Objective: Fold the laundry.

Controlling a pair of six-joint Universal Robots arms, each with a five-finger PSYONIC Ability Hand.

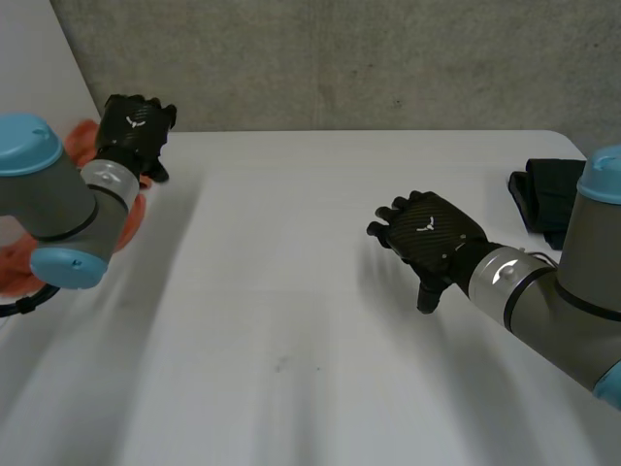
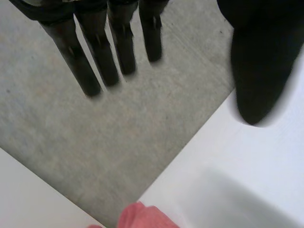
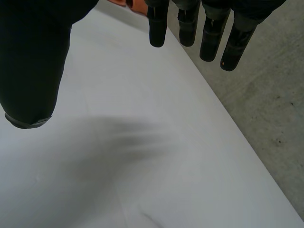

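White table [image 1: 291,320], concrete wall [image 1: 369,58] behind. Left hand [image 1: 134,131] spread, empty, orange cloth [image 1: 15,267] just beside it; right hand [image 1: 432,238] spread, empty. Likely fetching the next piece: needs reaching over, pinching cloth.

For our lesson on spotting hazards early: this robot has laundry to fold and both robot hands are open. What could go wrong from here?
1. The orange cloth lies at the table's left edge, partly behind the left arm; the left robot hand, reaching for it, might push it off.
2. The black cloth sits near the right edge beside the right arm; as the right robot hand moves, that arm could sweep it away.
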